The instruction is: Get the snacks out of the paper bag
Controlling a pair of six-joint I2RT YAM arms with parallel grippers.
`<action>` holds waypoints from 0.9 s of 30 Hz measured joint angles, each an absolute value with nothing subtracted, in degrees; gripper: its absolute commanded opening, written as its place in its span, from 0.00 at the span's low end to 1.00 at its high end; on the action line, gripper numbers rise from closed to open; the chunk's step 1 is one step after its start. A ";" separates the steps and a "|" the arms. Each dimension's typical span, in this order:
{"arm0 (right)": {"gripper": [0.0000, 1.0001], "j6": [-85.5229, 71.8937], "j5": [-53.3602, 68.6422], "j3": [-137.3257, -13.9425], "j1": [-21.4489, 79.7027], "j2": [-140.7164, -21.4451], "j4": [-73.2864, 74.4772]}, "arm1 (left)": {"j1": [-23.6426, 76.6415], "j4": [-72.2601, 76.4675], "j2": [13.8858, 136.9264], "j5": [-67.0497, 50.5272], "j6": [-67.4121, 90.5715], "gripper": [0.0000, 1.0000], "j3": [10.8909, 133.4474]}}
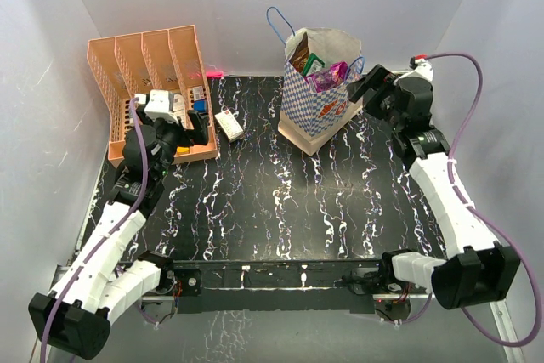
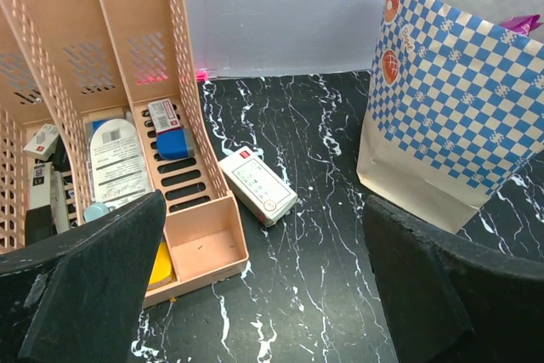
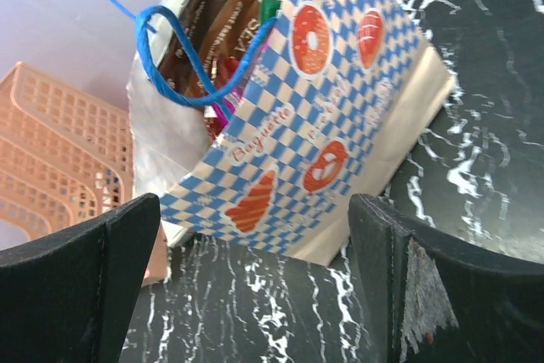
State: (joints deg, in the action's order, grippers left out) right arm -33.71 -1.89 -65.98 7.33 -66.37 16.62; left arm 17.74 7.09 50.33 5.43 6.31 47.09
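Observation:
The paper bag [image 1: 316, 101], white with blue checks and blue cord handles, stands upright at the back of the table and leans slightly. Snacks poke from its mouth: a purple packet [image 1: 327, 76], a green one [image 1: 312, 63] and a dark brown one [image 1: 298, 55]. My right gripper [image 1: 359, 88] hovers just right of the bag's top, open and empty. In the right wrist view the bag [image 3: 327, 129] fills the space ahead of the right gripper [image 3: 255, 286], with the brown packet [image 3: 212, 36] visible inside. My left gripper [image 1: 189, 131] is open by the pink organiser, well left of the bag [image 2: 459, 116].
A salmon-pink file organiser [image 1: 144, 82] with small office items stands at the back left. A white box [image 1: 229, 124] lies on the black marbled table between organiser and bag, and it also shows ahead of the left gripper [image 2: 263, 295]. White walls enclose three sides.

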 measured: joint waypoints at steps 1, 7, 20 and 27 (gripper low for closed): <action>0.94 -34.35 -0.93 -66.13 7.33 -67.42 15.42 | 17.78 7.22 50.68 5.06 6.15 0.98 47.09; 0.82 -37.45 4.21 -68.66 7.31 -73.56 8.93 | 18.04 7.40 51.68 3.73 5.50 0.98 47.09; 0.61 -41.93 5.08 -74.96 7.07 -81.69 -0.93 | 18.13 8.05 52.27 3.36 5.06 0.98 47.09; 0.63 -43.46 4.62 -75.00 6.61 -82.89 -1.17 | 18.15 8.58 52.29 3.42 4.93 0.98 47.09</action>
